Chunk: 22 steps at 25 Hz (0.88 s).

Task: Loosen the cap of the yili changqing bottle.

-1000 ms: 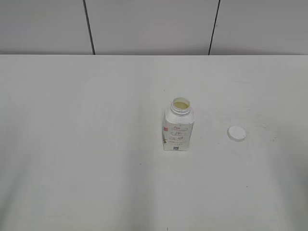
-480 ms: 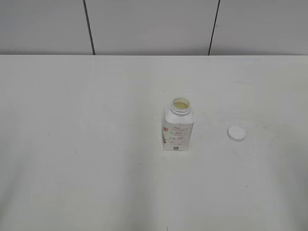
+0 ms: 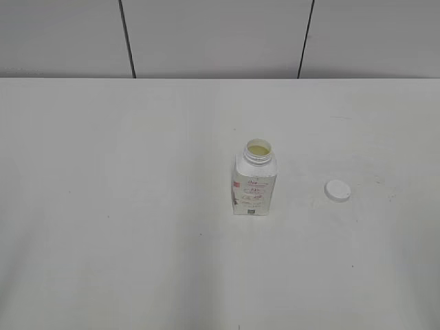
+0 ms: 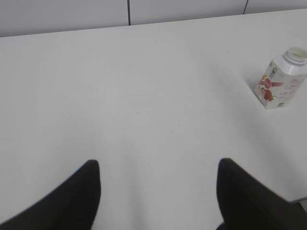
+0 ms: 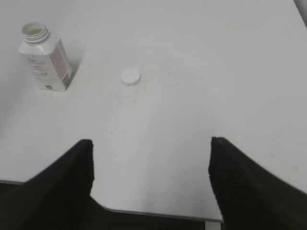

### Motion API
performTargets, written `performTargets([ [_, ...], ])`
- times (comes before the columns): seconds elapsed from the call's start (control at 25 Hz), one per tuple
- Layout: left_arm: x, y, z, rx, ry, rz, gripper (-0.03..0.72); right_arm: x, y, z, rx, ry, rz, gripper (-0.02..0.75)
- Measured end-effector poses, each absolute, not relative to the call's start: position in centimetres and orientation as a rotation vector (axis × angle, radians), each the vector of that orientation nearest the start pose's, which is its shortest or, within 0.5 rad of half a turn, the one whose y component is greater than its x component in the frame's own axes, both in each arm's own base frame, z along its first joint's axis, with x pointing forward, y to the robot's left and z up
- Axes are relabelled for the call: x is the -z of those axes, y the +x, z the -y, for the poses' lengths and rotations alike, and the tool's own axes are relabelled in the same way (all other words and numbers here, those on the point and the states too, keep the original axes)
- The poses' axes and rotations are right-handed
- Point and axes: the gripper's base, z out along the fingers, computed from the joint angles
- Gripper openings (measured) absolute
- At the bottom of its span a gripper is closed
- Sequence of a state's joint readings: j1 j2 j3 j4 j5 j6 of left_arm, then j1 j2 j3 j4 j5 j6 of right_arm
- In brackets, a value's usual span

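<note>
The yili changqing bottle (image 3: 254, 181) stands upright near the middle of the white table, its neck open with pale liquid visible inside. It also shows in the left wrist view (image 4: 279, 81) and the right wrist view (image 5: 44, 60). The white cap (image 3: 337, 190) lies flat on the table to the bottle's right, apart from it, and shows in the right wrist view (image 5: 130, 76). My left gripper (image 4: 157, 167) is open and empty, far to the bottle's left. My right gripper (image 5: 151, 143) is open and empty over the table's near edge. Neither gripper appears in the exterior view.
The white table (image 3: 137, 206) reaches back to a grey panelled wall (image 3: 206, 34). Its front edge with a rounded corner (image 5: 158, 213) lies below my right gripper.
</note>
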<state>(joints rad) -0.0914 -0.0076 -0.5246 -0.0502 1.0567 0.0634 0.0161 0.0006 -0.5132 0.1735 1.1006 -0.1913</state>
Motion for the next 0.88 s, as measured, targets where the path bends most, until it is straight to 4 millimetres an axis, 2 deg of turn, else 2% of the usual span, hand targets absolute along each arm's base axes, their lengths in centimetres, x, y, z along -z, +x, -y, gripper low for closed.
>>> performTargets([
  [0.88, -28.44, -0.93, 0.32, 0.077, 0.157, -2.002, 0.468, -27.83, -1.02, -1.39, -0.100, -0.225, -2.042, 0.587],
])
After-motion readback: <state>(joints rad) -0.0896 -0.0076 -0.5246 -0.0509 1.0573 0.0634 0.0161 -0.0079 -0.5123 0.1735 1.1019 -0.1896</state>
